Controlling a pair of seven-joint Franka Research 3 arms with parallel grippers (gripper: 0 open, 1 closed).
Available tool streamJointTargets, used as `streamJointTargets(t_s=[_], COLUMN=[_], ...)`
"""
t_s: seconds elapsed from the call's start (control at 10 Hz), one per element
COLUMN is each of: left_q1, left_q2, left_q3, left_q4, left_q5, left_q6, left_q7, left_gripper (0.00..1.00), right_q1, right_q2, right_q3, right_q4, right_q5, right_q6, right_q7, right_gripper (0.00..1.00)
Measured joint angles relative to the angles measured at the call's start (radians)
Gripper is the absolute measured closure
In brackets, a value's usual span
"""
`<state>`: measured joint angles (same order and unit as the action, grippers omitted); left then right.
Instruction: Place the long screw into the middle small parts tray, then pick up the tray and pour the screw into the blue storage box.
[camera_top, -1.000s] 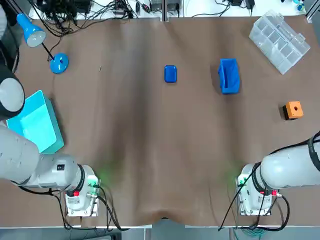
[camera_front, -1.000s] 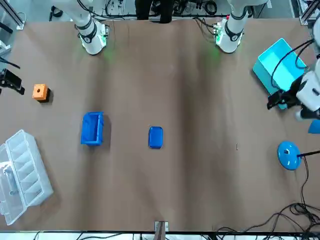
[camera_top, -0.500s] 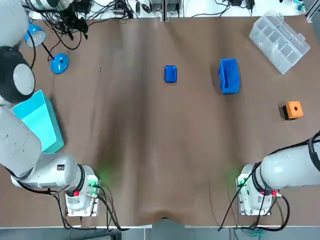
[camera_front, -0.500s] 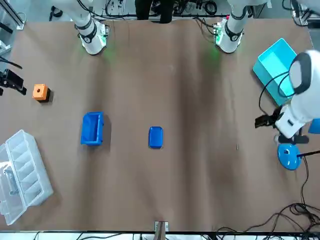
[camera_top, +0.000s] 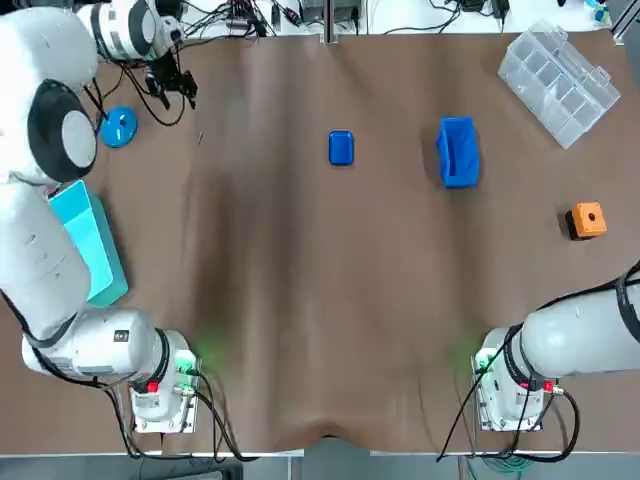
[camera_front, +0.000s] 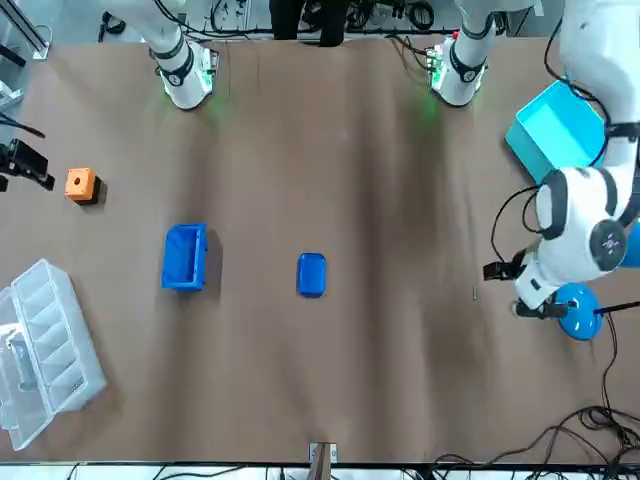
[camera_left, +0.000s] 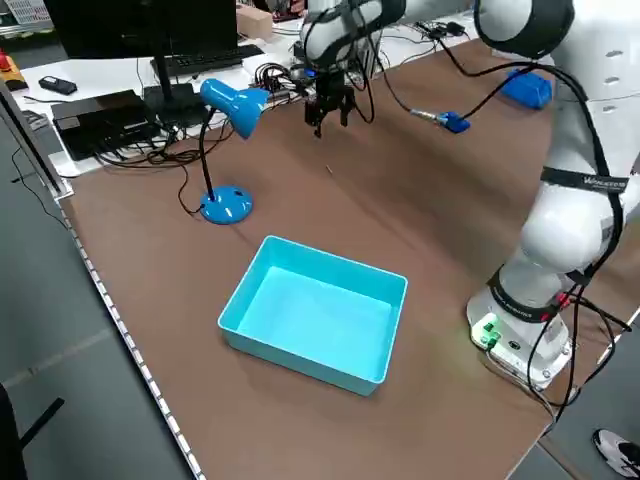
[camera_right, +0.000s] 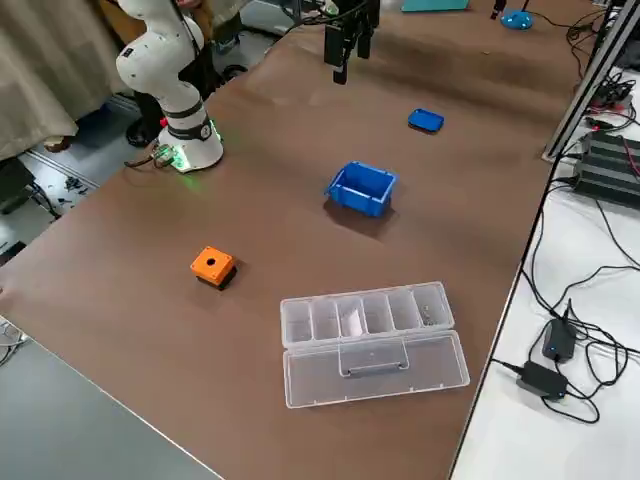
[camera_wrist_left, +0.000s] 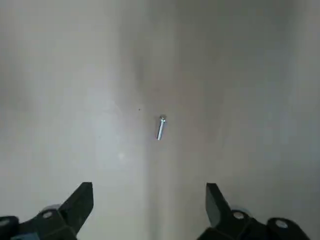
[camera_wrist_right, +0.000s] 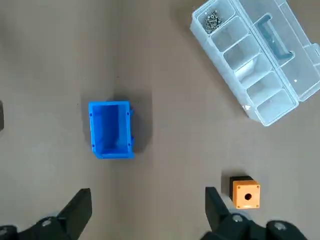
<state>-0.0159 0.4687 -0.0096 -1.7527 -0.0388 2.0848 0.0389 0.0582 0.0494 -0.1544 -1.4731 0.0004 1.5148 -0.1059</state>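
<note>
The left end effector (camera_wrist_left: 148, 192) is hovering wide open and empty over the screw (camera_wrist_left: 160, 127), which is lying on the surface (camera_top: 300, 300) toward 10 o'clock, well apart from the tray (camera_top: 341, 147) at 12. Closing off-centre risks flicking the thin screw away. The right end effector (camera_wrist_right: 147, 197) is hanging open and empty, high toward 3 o'clock.

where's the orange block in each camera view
top view: orange block at the right edge, mid-height.
front view: block near the left edge, upper part.
left side view: not in it.
right side view: block left of centre.
left wrist view: not in it.
right wrist view: block in it, off the case's short end.
Shared landmark: the clear parts case, visible in all four.
</note>
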Motion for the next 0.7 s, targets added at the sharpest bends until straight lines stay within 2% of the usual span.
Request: streamJointTargets(t_s=[0.3,0.7], left_q1=[-0.008,-0.008], left_q2=[0.077,0.126], left_q3=[-0.001,0.0], left_q4=[0.001,-0.001], left_q5=[0.013,0.021], left_q6=[0.098,0.117], left_q7=[0.001,0.001], left_gripper=[0.0,0.04], right_q1=[0.001,0.001], right_q2=[0.0,0.0], right_q3=[0.0,0.001], right_q4=[-0.003,-0.003], right_q5=[0.0,0.001], right_q6=[0.002,0.003], right_q7=[0.0,0.0], right_gripper=[0.0,0.0])
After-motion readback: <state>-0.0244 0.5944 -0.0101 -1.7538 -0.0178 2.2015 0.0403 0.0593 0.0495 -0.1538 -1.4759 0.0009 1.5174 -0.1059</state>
